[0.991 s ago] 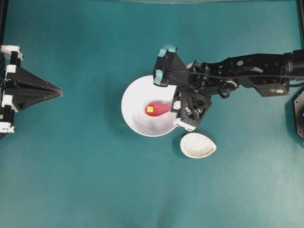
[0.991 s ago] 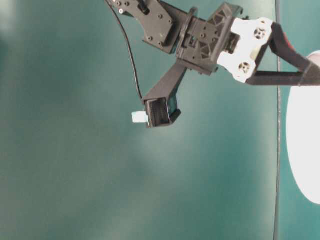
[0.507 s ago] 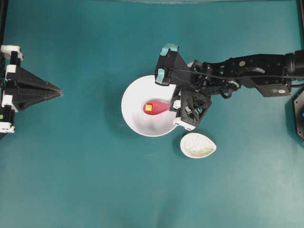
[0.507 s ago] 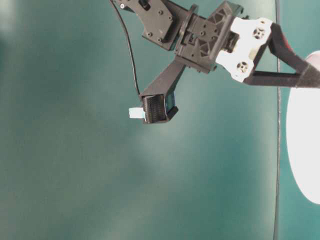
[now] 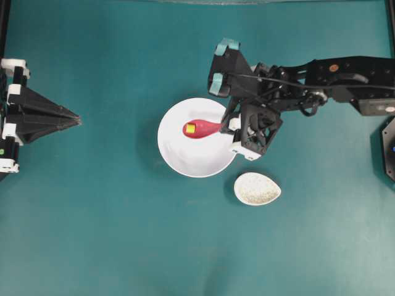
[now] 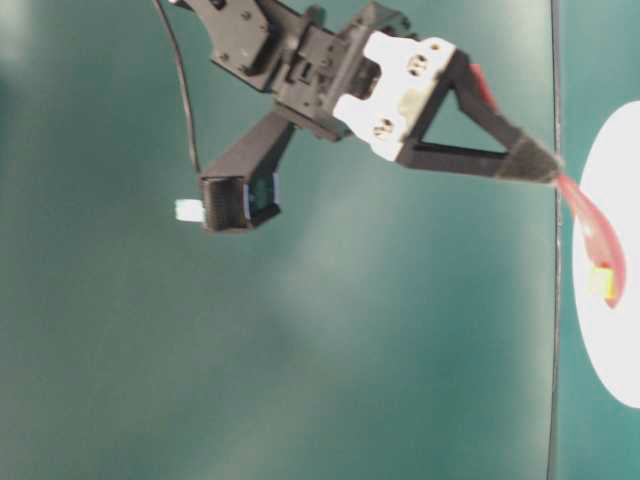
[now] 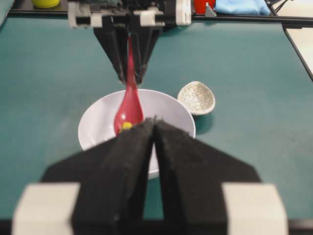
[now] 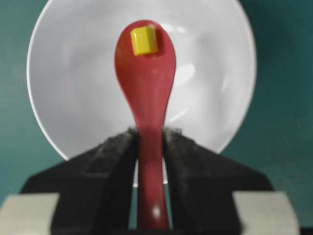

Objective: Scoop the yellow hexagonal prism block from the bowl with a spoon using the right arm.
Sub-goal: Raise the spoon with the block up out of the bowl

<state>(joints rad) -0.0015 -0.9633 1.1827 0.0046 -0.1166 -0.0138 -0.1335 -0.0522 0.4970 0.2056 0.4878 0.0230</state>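
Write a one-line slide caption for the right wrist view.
Right hand grips the red spoon by its handle, the yellow block sitting in the scoop above the white bowl.

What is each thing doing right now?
Block: lying in the spoon's scoop.
Spoon: held by its handle over the bowl.
Bowl: upright on the table, nothing else in it.
Spoon rest: on the table beside the bowl.
Right gripper: shut on the spoon.
Left gripper: shut, holding nothing.
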